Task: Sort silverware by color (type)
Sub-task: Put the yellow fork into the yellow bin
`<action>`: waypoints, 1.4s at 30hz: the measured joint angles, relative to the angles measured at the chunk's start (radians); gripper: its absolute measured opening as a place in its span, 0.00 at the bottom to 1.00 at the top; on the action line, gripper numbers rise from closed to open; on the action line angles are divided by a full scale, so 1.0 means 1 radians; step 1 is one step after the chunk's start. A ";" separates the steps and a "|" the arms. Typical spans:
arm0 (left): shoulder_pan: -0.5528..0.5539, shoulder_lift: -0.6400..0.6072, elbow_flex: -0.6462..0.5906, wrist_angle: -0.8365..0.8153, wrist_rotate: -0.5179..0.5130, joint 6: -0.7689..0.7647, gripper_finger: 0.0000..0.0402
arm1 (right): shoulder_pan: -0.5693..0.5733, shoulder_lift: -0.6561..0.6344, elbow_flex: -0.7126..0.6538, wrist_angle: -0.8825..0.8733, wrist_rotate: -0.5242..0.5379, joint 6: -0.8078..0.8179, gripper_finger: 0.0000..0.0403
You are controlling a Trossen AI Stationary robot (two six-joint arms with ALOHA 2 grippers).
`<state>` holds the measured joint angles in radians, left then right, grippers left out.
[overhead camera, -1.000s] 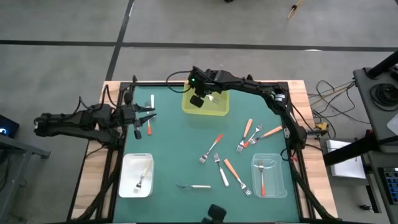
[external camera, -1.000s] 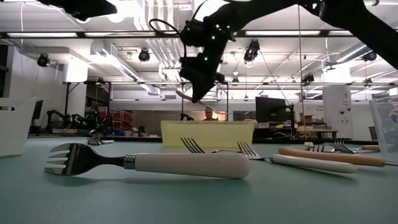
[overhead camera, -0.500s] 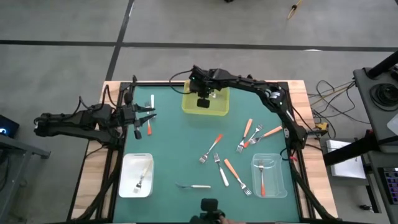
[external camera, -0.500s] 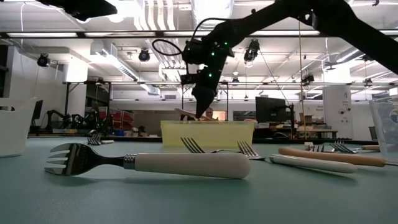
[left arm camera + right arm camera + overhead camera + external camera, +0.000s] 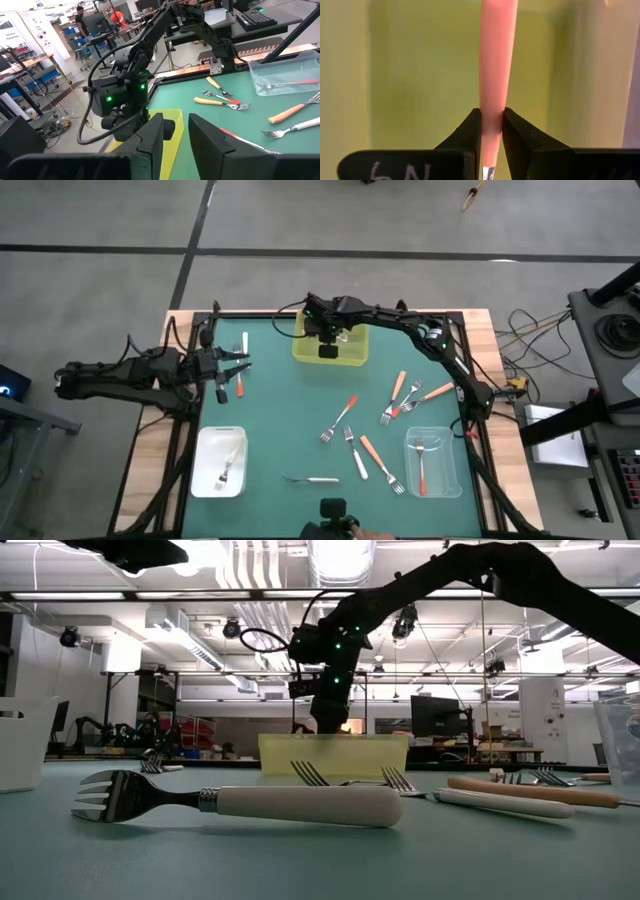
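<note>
My right gripper (image 5: 326, 346) reaches down into the yellow bin (image 5: 352, 358) at the table's far middle and is shut on a light orange fork (image 5: 496, 45). In the low view this gripper (image 5: 330, 722) stands at the bin's rim (image 5: 333, 753), and the bin wall hides the fork. My left gripper (image 5: 236, 370) waits open near the left edge, between a white fork (image 5: 245, 342) and a red-orange fork (image 5: 240, 388). Several more forks lie flat on the green mat, among them a white one (image 5: 312, 478) at the near side. My right gripper (image 5: 491, 117) pinches the light orange fork's handle (image 5: 492, 97) between its two fingers, close to the metal neck (image 5: 487, 173). It comes from above, pointing down into the bin, with the fingers across the handle. The handle lies over the bin's yellow floor; whether it touches there I cannot tell.
A white bin (image 5: 203, 465) at the near left holds a white fork. A clear bin (image 5: 450, 472) at the near right holds a red-orange fork. Loose forks crowd the mat's right half (image 5: 400, 395). The mat's left middle (image 5: 270, 415) is bare.
My right gripper has come down from above the yellow bin into it, tipping to point more steeply down. The light orange fork went down with it, from showing above the rim in the low view to hidden behind the bin wall.
</note>
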<state>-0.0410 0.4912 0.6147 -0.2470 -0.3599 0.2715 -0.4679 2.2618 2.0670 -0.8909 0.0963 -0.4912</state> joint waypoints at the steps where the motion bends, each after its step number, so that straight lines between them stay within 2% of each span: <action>1: 0.000 0.001 0.000 0.000 0.000 0.000 0.19 | 0.000 0.002 0.000 0.002 0.000 -0.001 0.11; 26: 0.000 0.000 0.000 0.000 0.000 0.005 0.19 | -0.002 0.047 0.000 0.007 -0.002 0.001 0.11; 35: 0.000 0.000 0.000 0.000 0.000 0.005 0.19 | -0.002 0.047 0.001 0.006 0.000 0.001 0.21; 42: 0.000 0.000 0.000 0.000 0.000 0.005 0.19 | -0.002 0.046 0.001 0.006 0.008 0.001 0.20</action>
<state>-0.0408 0.4911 0.6147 -0.2470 -0.3601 0.2764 -0.4698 2.3081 2.0678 -0.8845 0.1048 -0.4900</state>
